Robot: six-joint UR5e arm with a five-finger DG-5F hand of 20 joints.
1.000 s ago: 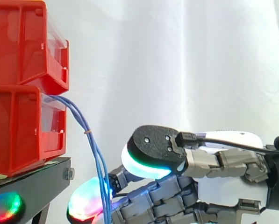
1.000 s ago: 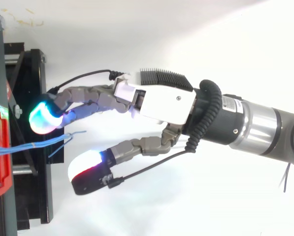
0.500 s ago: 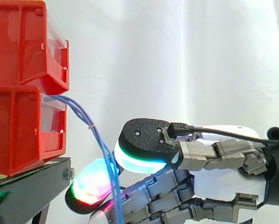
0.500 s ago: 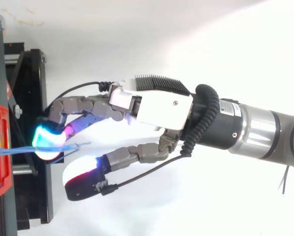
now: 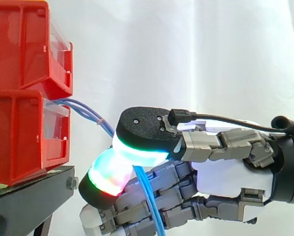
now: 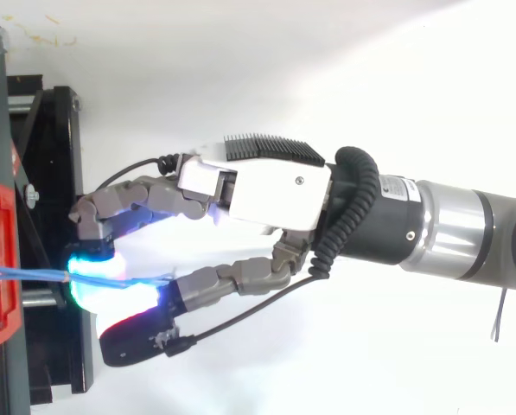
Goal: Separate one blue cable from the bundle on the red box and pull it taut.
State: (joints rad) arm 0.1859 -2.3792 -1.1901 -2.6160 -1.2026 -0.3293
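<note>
Beside red bin (image 5: 23, 137): hand (image 5: 225, 172) pinches cables (image 5: 95, 116) (thin, blue).

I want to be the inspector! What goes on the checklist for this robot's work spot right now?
Surface: black stand, carrying an upper red bin stacked on a lower red bin.
Job's things: blue cables, several strands leaving the lower red bin and slanting down to the hand.
Clutter: nothing seen.
Hand: hand shut on the blue cables, pinching them between two glowing pads.
Cables: blue ends hang below the pinch.
Surroundings: white curtain behind.
</note>
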